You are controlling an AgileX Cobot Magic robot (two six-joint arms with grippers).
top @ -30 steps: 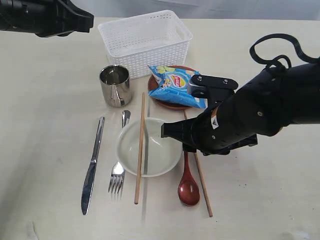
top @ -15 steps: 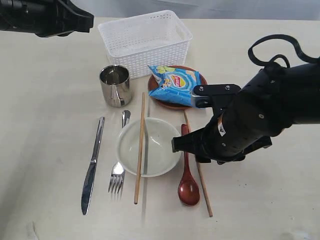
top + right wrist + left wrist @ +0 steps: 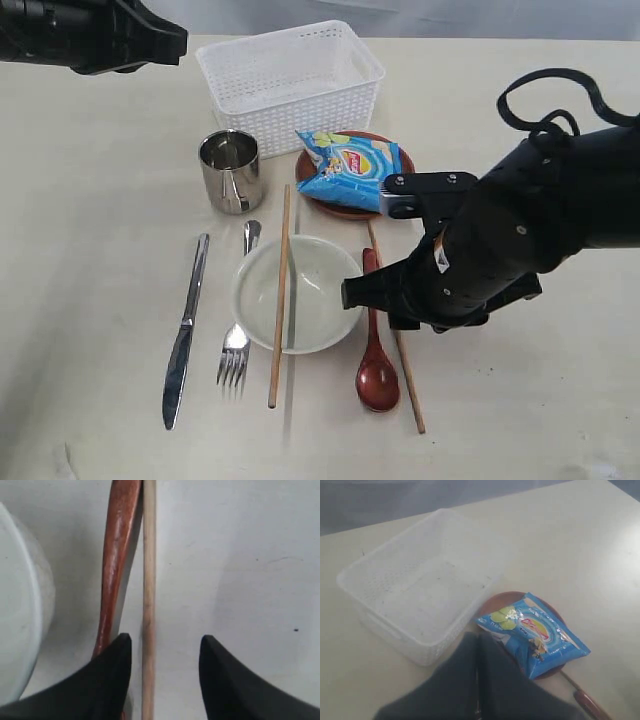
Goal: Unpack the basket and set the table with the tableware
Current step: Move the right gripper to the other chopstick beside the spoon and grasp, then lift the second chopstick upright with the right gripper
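Note:
The white basket (image 3: 290,75) stands empty at the back. On the table (image 3: 90,250) lie the knife (image 3: 184,337), the fork (image 3: 236,352), the steel cup (image 3: 230,170) and the cream bowl (image 3: 310,300), with one chopstick (image 3: 280,290) across the bowl. The brown plate (image 3: 328,207) sits under a blue chip bag (image 3: 347,170). My right gripper (image 3: 165,642) hangs open low over the second chopstick (image 3: 148,580), which lies between its fingers. The wooden spoon (image 3: 117,555) lies beside one finger. My left gripper (image 3: 479,639) is shut and holds nothing, high up to the left of the basket.
My right arm (image 3: 510,240) covers the table right of the bowl and hides part of the spoon (image 3: 377,378) and the chopstick (image 3: 408,385). My left arm (image 3: 90,30) hangs over the back left corner. The bowl's rim (image 3: 37,590) is close to the right gripper.
My right arm has shifted right, off the bowl's rim and over the spoon handle and the second chopstick. In the last half second it has barely moved. The left arm is still.

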